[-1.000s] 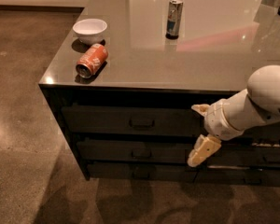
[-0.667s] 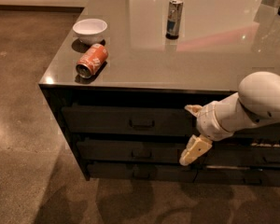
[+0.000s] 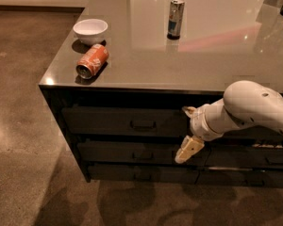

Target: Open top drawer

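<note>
The top drawer (image 3: 99, 120) is a wide dark front just under the counter top, with a small bar handle (image 3: 143, 125) at its centre. Its front sits flush with the cabinet. My gripper (image 3: 185, 131) is in front of the drawer fronts, a little right of the handle and about level with it. It is open: one cream finger points up-left and the other fingertip (image 3: 187, 149) hangs down over the second drawer. It holds nothing.
On the grey counter top (image 3: 217, 55) lie a tipped orange can (image 3: 92, 61), a white bowl (image 3: 90, 30) and an upright silver can (image 3: 176, 18). Two narrower drawers (image 3: 127, 152) sit below. Brown floor (image 3: 23, 126) lies to the left.
My arm and gripper have moved left along the drawer fronts, closer to the top drawer's handle. The drawer has not moved.
</note>
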Tool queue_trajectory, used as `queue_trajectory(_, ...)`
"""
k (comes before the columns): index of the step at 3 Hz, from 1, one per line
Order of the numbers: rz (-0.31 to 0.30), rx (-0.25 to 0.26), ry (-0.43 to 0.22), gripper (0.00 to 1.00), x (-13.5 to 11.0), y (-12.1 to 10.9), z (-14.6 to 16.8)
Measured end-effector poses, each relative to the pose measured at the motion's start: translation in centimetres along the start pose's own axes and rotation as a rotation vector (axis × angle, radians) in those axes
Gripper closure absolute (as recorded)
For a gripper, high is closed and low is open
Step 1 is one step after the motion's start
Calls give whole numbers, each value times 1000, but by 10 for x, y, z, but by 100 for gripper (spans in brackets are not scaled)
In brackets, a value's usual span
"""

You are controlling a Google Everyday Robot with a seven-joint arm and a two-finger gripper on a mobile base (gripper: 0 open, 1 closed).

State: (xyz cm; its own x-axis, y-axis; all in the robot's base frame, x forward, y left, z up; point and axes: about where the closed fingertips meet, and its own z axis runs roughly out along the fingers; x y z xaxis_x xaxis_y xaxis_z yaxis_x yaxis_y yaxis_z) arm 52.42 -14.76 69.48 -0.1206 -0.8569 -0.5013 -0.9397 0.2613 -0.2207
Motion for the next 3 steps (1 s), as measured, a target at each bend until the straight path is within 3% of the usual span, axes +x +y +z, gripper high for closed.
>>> queue_trajectory(1,8,21,-7,0,1,-5,3)
queue_trajectory(3,3,94,40,0,31,-38,15)
